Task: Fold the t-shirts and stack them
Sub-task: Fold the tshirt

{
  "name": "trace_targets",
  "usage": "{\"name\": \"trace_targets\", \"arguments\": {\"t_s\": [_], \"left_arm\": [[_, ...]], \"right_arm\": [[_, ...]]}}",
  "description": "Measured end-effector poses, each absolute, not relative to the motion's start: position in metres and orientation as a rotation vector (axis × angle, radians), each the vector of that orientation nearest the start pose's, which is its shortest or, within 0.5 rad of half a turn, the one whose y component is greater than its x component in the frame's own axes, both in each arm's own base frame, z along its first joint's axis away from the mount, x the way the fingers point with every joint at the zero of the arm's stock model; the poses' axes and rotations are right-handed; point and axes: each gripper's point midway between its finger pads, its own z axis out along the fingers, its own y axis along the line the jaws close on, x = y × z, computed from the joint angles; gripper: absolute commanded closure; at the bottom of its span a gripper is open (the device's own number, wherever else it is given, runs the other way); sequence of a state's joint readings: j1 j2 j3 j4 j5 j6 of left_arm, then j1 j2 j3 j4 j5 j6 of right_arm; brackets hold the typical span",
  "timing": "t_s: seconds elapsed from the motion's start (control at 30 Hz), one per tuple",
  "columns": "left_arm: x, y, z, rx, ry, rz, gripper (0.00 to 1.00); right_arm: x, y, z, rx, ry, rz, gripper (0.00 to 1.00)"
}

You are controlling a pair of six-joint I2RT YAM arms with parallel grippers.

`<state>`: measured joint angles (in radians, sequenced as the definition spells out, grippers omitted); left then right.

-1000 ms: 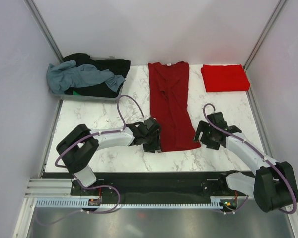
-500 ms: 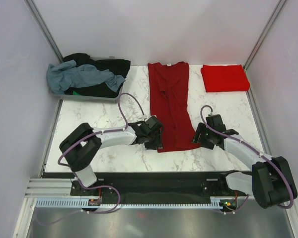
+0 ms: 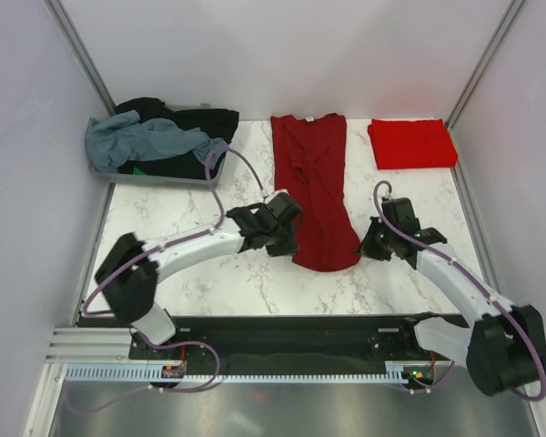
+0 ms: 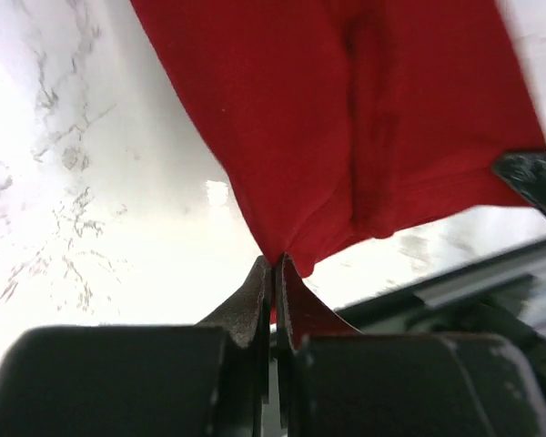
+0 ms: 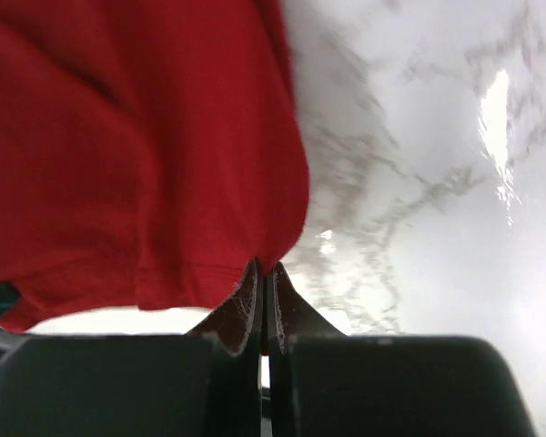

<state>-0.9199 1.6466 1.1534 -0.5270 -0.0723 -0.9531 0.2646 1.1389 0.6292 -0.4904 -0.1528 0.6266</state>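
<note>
A dark maroon-red t-shirt lies lengthwise down the middle of the marble table, folded narrow, collar at the far end. My left gripper is shut on its near left hem corner. My right gripper is shut on the near right hem corner. Both corners are lifted off the table and the hem sags between them. A brighter red t-shirt lies folded to a rectangle at the far right. A grey-blue t-shirt and a black t-shirt are heaped in the grey tray.
The grey tray stands at the far left corner, with a bit of green cloth under the heap. Pale walls with metal posts close the table on three sides. The black rail with the arm bases runs along the near edge.
Both grippers have closed on the maroon shirt's near hem corners and drawn them up and away from the near edge. The hem now sits farther from the front.
</note>
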Motion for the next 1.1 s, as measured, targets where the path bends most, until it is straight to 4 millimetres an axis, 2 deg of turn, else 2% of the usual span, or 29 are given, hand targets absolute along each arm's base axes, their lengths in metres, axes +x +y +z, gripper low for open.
{"name": "trace_targets", "arguments": {"t_s": [0.13,0.17,0.23,0.3,0.33,0.37,0.43,0.5,0.57,0.67,0.77,0.83,0.87,0.9,0.97,1.1], "left_arm": [[0.224,-0.313,0.179,-0.104,2.513,-0.698,0.98],[0.220,-0.308,0.197,-0.111,2.475,-0.734,0.98],[0.212,-0.298,0.210,-0.127,2.443,-0.779,0.98],[0.201,-0.288,0.195,-0.149,2.475,-0.772,0.98],[0.195,-0.283,0.181,-0.163,2.508,-0.751,0.98],[0.186,-0.277,0.160,-0.177,2.565,-0.716,0.98],[0.164,-0.261,0.113,-0.203,2.691,-0.617,0.98],[0.142,-0.245,0.082,-0.217,2.784,-0.533,0.98],[0.125,-0.235,0.066,-0.223,2.845,-0.490,0.98],[0.118,-0.235,0.070,-0.226,2.851,-0.518,0.98],[0.122,-0.240,0.087,-0.225,2.816,-0.572,0.98],[0.128,-0.247,0.101,-0.226,2.793,-0.598,0.98],[0.134,-0.251,0.111,-0.228,2.774,-0.612,0.98],[0.142,-0.257,0.123,-0.226,2.747,-0.631,0.98],[0.158,-0.263,0.142,-0.227,2.721,-0.634,0.98],[0.207,-0.269,0.180,-0.252,2.631,-0.658,0.98]], "right_arm": [[0.253,0.123,0.139,0.380,2.431,0.608,1.00],[0.254,0.124,0.149,0.372,2.402,0.623,1.00],[0.246,0.126,0.150,0.373,2.402,0.650,1.00],[0.232,0.128,0.131,0.384,2.451,0.661,1.00],[0.219,0.130,0.113,0.398,2.508,0.664,1.00],[0.209,0.132,0.099,0.401,2.552,0.664,1.00],[0.176,0.139,0.066,0.395,2.680,0.655,1.00],[0.152,0.149,0.051,0.344,2.761,0.663,1.00],[0.136,0.160,0.048,0.295,2.802,0.688,1.00],[0.131,0.171,0.052,0.270,2.805,0.717,1.00],[0.138,0.177,0.066,0.266,2.787,0.715,1.00],[0.155,0.182,0.087,0.267,2.745,0.704,1.00],[0.169,0.189,0.105,0.263,2.708,0.703,1.00],[0.174,0.191,0.110,0.261,2.692,0.707,1.00],[0.197,0.200,0.135,0.251,2.639,0.701,1.00],[0.237,0.212,0.164,0.225,2.570,0.658,1.00]]}}
